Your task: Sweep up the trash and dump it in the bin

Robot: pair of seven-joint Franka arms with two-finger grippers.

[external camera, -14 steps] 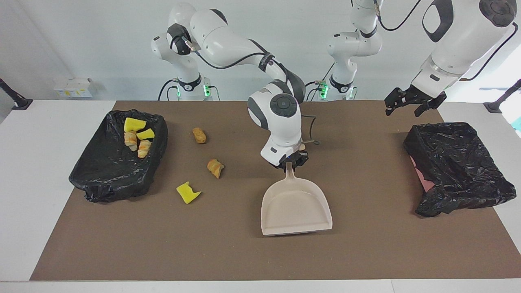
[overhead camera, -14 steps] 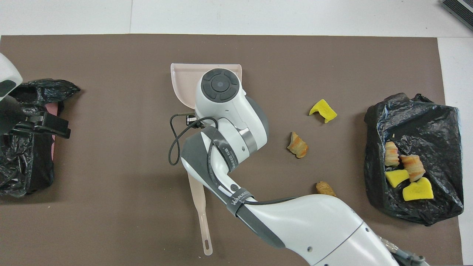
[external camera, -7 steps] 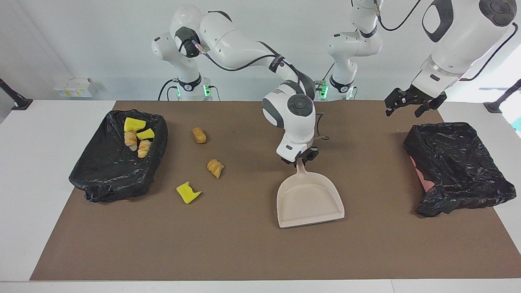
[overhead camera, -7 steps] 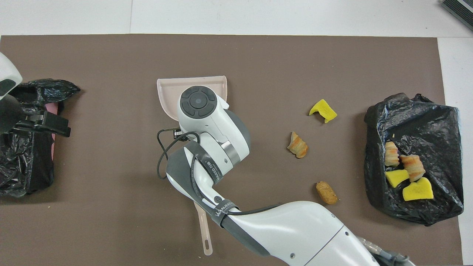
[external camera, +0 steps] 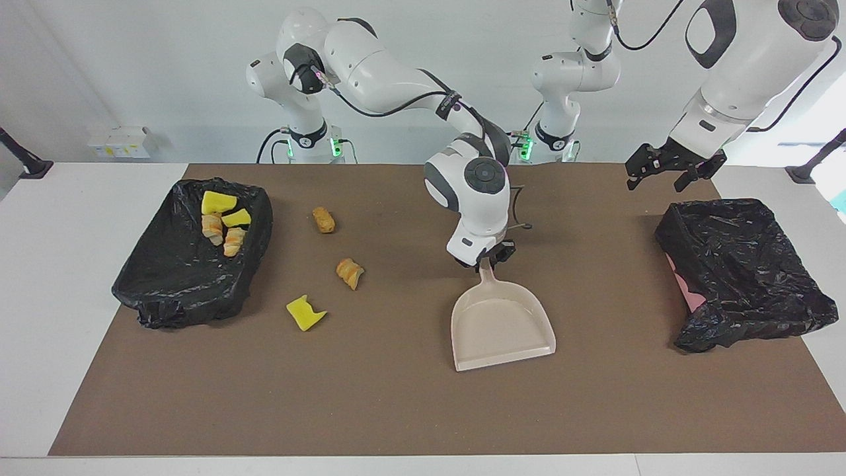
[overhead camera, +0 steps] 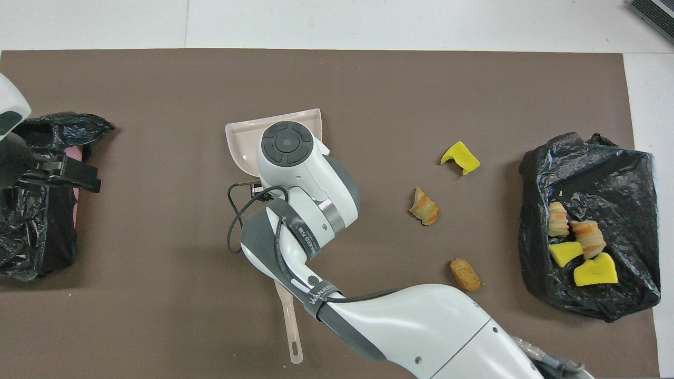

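Loose yellow sponge and orange-brown bread scraps (external camera: pixel 349 273) well apart from right gripper (external camera: pixel 488 258), toward right arm's end; fingers at beige plastic dustpan (external camera: pixel 502 327) handle, grip unclear. Left gripper (external camera: pixel 667 166) spread wide, raised near black-lined bin (external camera: pixel 740 264).

Four scraps (external camera: pixel 221 221) lie in the bin (external camera: pixel 172 291); a yellow sponge (external camera: pixel 305 313), a croissant (external camera: pixel 349 272) and a nugget (external camera: pixel 323 219) lie loose on the mat beside it.

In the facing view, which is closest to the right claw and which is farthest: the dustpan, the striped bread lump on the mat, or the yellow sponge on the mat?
1. Beige plastic dustpan: under the right claw, at its handle.
2. Orange-brown striped bread lump: on the brown mat, toward the right arm's end.
3. Bright yellow sponge chunk: farthest, nearer the black-lined bin.
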